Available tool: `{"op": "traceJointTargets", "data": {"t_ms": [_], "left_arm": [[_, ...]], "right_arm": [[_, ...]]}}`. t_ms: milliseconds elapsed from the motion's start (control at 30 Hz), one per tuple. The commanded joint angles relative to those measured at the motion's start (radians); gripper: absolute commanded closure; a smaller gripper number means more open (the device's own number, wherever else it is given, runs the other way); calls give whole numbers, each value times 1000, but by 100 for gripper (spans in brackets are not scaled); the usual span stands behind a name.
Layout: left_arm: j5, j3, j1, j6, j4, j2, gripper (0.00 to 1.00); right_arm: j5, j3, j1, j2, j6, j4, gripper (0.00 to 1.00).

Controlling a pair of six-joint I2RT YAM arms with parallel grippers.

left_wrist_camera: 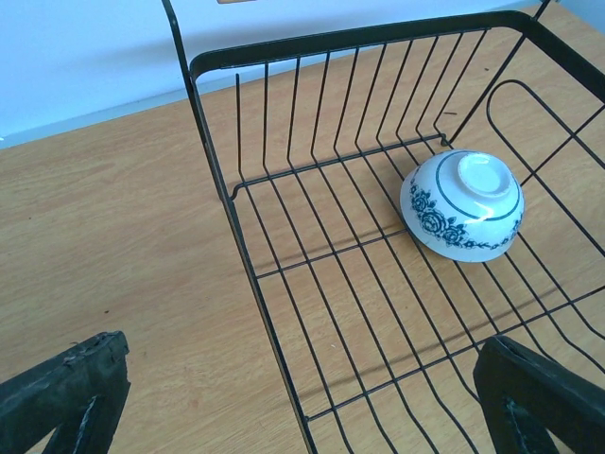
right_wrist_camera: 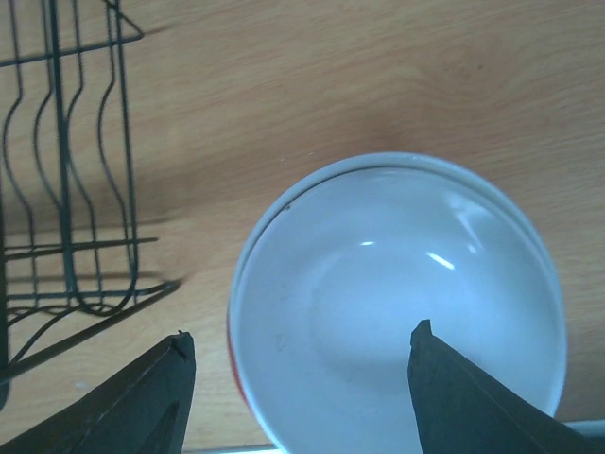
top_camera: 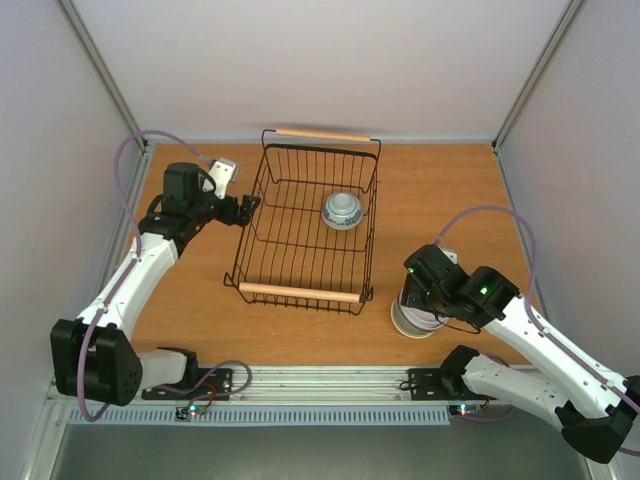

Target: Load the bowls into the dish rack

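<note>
The black wire dish rack [top_camera: 300,235] with wooden handles stands mid-table. One white bowl with a blue pattern [top_camera: 342,210] [left_wrist_camera: 463,203] lies upside down in its far right part. My left gripper [top_camera: 247,205] [left_wrist_camera: 304,342] is open at the rack's left wall [left_wrist_camera: 248,265] and holds nothing. A stack of bowls [top_camera: 413,320] sits right of the rack's near corner, a white bowl [right_wrist_camera: 397,303] on top and a red-orange edge [right_wrist_camera: 233,364] under it. My right gripper [top_camera: 411,297] [right_wrist_camera: 302,331] is open above the top bowl's left rim.
The rack's near right corner [right_wrist_camera: 54,95] lies just left of the stack. White walls close the table on the left, back and right. An aluminium rail [top_camera: 330,380] with the arm bases runs along the near edge.
</note>
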Motion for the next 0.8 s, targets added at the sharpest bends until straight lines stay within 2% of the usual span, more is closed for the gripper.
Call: {"op": "traceJointTargets", "data": {"t_ms": [0,333,467,767], "left_arm": [[-7,3,-6,7,14,10,1],[-9,1,-9,11,15,13,1],[-14,1,-11,13,15,14,1],[-16,-1,-11,16,17,11,1]], "right_arm": [[-75,3,11,-19,2,14,37],[-141,-24,13,35,-40,32,38],[-160,-38,13,68,-55,65,51],[-183,-49,17,94,-76,87,63]]}}
